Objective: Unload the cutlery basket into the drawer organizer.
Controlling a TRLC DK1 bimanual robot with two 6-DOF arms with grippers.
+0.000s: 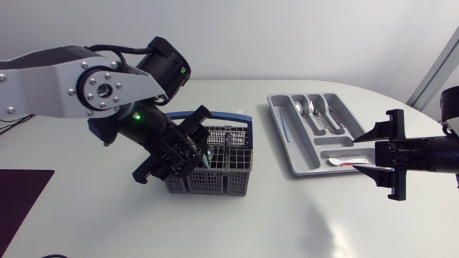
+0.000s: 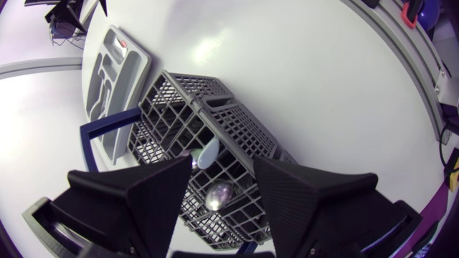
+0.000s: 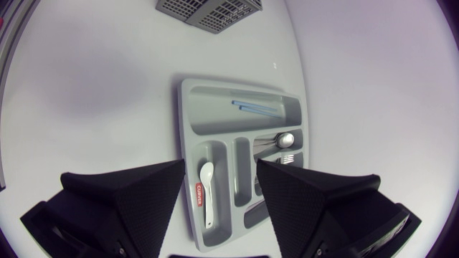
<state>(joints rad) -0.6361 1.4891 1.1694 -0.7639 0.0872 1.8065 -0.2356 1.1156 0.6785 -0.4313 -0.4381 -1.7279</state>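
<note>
Shows a white table [image 1: 301, 222] with a grey, blue-handled basket [image 1: 229, 172] left of centre and a grey organizer [image 1: 310, 163] well apart to its right. Places the left end effector [image 1: 192, 152] right over the basket's left side, tilted down into it, fingers spread and released, gripping nothing. From the left wrist, looks down between those fingers onto a pale handle [image 2: 208, 152] and a metal spoon [image 2: 219, 195] standing in the basket's compartments, neither touched from two sides. Places the right end effector [image 1: 367, 152] at the organizer's near right end, also released, wedge fingers wide apart. From the right wrist, looks down on a white spoon [image 3: 208, 193] beside a red label on the organizer, lying flat in a narrow compartment between and beneath the open fingers, not held. Elsewhere in the organizer, two blue sticks [image 3: 254, 109] along the long far compartment and metal cutlery [image 3: 283, 140] in the middle slots.
</note>
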